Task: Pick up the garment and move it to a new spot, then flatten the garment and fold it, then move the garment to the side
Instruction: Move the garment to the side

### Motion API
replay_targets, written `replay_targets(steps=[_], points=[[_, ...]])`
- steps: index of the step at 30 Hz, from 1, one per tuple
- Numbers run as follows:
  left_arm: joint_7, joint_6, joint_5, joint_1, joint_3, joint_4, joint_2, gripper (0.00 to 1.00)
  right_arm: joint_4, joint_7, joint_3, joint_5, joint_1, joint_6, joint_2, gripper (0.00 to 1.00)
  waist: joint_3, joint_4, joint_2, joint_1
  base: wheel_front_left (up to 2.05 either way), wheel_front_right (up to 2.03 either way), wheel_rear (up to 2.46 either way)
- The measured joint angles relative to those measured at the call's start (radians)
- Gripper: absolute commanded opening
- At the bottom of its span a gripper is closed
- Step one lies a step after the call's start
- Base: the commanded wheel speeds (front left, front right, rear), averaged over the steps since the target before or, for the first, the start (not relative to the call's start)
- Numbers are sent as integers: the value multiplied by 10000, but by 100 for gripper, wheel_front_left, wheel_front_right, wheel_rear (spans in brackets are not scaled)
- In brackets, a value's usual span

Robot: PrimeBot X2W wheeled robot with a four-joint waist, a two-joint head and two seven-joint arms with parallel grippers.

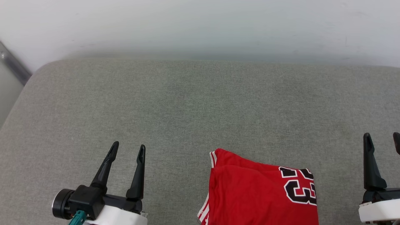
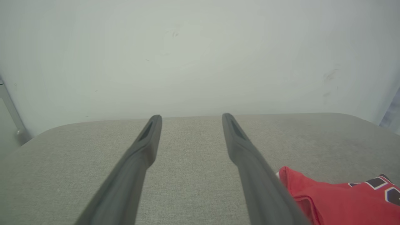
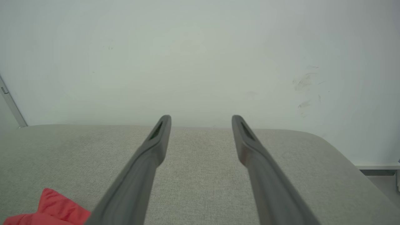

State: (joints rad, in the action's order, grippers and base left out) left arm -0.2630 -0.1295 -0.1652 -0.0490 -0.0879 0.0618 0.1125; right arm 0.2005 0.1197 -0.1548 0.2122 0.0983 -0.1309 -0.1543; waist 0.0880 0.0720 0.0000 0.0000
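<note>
Folded red garment (image 1: 250,193), "23" readable, at my five o'clock.
I see left gripper (image 1: 129,145) and right gripper (image 1: 382,136) spread wide, holding nothing.

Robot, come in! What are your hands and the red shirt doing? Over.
Left gripper open, empty. Right gripper open, empty. Garment lies folded on the gray cushion between them, untouched. Nothing in the way.
</note>
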Motion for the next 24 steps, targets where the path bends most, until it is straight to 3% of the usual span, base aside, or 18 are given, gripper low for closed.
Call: replay_targets(steps=[8, 12, 15, 18, 24], points=[[0, 0, 46, 2, -25, 19, 10, 100, -111, -161, 61, 111, 4, 0, -98, 100, 33, 19, 0, 0, 0, 0, 0], [0, 0, 107, 16, -42, 23, 17, 100, -25, -993, 320, 426, 7, 0, -489, 100, 154, 21, 0, 0, 0, 0, 0], [0, 0, 123, 68, -111, 15, 36, 100, 184, -2167, 708, 974, 27, 0, -932, 100, 268, 52, 0, 0, 0, 0, 0], [0, 0, 127, 158, -146, 4, 56, 100, 360, -4100, 972, 1691, 148, 0, -1292, 100, 395, 86, 0, 0, 0, 0, 0], [0, 0, 146, 289, -244, -127, 67, 100, 855, -8025, 915, 2596, 478, 0, -1283, 100, 633, 201, 0, 1, 0, 0, 0]])
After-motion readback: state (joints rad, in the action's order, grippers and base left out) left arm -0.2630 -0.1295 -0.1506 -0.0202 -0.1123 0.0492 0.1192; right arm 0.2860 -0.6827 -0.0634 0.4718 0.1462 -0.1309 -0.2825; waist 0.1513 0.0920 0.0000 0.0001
